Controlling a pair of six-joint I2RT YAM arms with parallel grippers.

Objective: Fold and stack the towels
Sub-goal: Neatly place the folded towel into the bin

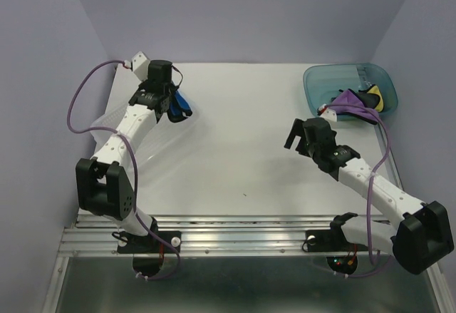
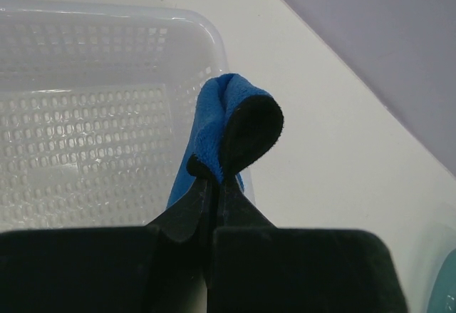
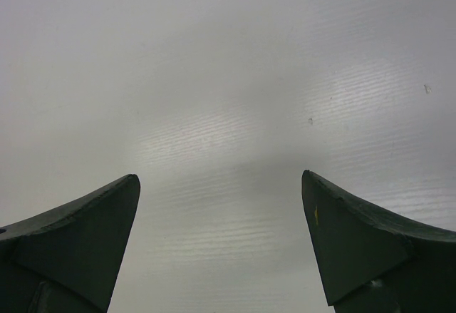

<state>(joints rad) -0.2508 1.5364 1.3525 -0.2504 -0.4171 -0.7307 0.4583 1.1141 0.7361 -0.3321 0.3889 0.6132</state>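
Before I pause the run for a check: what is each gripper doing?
Left gripper: shut on the blue towel.
Right gripper: open, holding nothing.

The left gripper (image 1: 173, 110) hides most of the blue towel (image 1: 185, 103); the towels (image 1: 353, 100) in the tub (image 1: 312, 85) are too bunched to count.

White arms (image 1: 132, 124), black tools (image 3: 221, 181) (purple cables (image 1: 70, 110))

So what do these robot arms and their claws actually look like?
The left arm and right arm have white links and chunky black joints, with a purple cable looping along each. The left gripper and right gripper are dark, each with two tapering, pointed fingers.
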